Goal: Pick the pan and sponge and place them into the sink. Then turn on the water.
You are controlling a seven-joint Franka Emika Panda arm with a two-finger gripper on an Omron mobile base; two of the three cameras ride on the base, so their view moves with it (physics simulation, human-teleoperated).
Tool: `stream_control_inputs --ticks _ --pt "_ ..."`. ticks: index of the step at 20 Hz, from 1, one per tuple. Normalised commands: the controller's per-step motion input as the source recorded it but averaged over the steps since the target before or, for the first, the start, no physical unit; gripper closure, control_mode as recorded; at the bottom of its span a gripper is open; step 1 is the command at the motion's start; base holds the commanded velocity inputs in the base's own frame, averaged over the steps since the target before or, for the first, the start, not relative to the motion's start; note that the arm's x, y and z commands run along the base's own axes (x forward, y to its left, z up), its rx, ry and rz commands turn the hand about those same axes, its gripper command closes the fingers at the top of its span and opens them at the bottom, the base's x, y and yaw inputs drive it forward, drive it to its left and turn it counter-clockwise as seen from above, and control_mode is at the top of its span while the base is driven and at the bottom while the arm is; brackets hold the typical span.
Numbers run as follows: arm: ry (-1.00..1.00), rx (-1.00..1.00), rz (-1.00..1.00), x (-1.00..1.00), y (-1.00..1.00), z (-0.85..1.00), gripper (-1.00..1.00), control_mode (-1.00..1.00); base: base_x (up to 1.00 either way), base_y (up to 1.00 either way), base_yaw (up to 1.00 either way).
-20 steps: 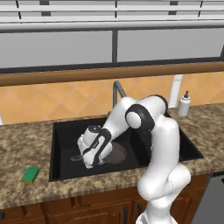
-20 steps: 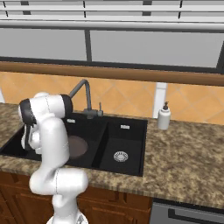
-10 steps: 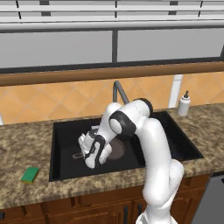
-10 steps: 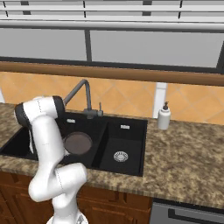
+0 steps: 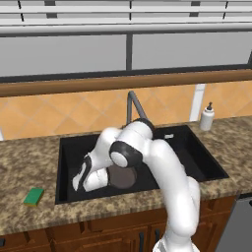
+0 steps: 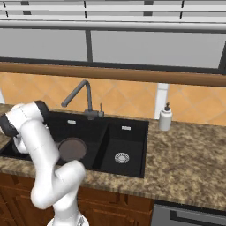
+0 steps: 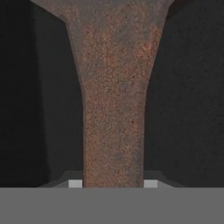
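The dark brown pan [image 5: 122, 176] lies low in the wide basin of the black sink [image 5: 192, 152], its round body partly behind my arm. My gripper [image 5: 82, 179] is down in that basin at the pan's left and is shut on its handle. In the hand view the rusty brown pan handle [image 7: 113, 109] runs straight up from between my gripper [image 7: 113, 183] and widens toward the pan. From the right, the pan [image 6: 73, 148] shows beside my arm in the sink [image 6: 128, 145]. The green sponge [image 5: 33, 196] lies on the counter left of the sink. No water shows at the faucet [image 5: 132, 101].
The dark gooseneck faucet [image 6: 81, 90] stands behind the divider between the basins. A white soap bottle [image 5: 207, 117] stands on the counter at the back right of the sink. The narrower basin has a silver drain [image 6: 122, 157]. Speckled granite counter surrounds the sink.
My hand has swung left and lower inside the wide basin, still shut on the pan's handle. The elbow has followed to the left. The sponge has not moved.
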Motion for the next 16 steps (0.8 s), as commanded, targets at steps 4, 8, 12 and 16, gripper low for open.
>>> stream_control_inputs --ticks 4,8,12,16 --pt "0.00 0.18 -0.01 0.51 0.00 -0.15 1.00 -1.00 0.00 0.00 0.00" --pt "0.03 0.25 0.02 0.61 -0.16 -0.58 1.00 -1.00 0.00 0.00 0.00" --pt "0.01 0.21 0.06 0.52 -0.38 -0.73 -1.00 -1.00 0.00 0.00 0.00" --pt "-0.01 0.16 0.01 0.09 -0.46 -0.57 -1.00 -1.00 0.00 0.00 0.00"
